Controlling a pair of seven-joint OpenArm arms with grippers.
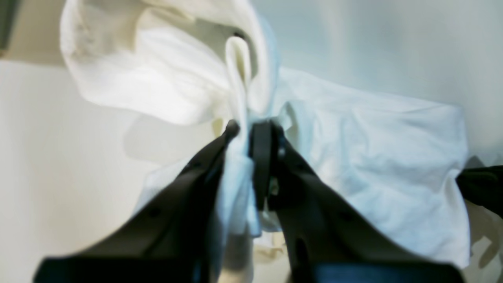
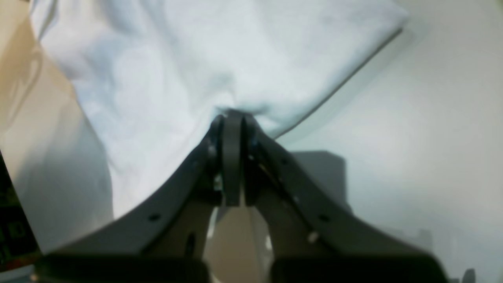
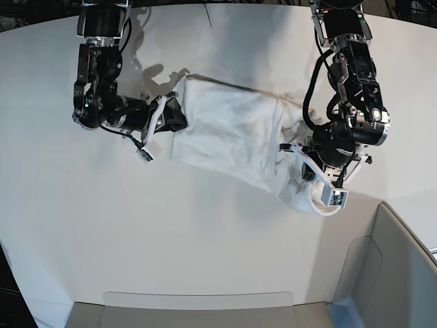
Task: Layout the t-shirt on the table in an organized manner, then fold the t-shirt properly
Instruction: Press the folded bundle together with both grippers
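The white t-shirt (image 3: 232,137) hangs stretched between my two grippers over the white table (image 3: 205,239), plain side showing; no lettering is visible. My left gripper (image 1: 246,131) is shut on a bunched fold of the t-shirt (image 1: 373,157); in the base view it (image 3: 305,169) is at the shirt's right end. My right gripper (image 2: 232,118) is shut on an edge of the t-shirt (image 2: 196,59); in the base view it (image 3: 179,113) is at the shirt's left end. The right gripper's dark tip (image 1: 483,186) shows in the left wrist view.
Grey bin-like panels stand at the base view's lower right (image 3: 399,273) and along the near edge (image 3: 198,311). The table's curved far edge (image 3: 41,34) runs behind both arms. Bare tabletop (image 2: 412,118) lies beside the shirt.
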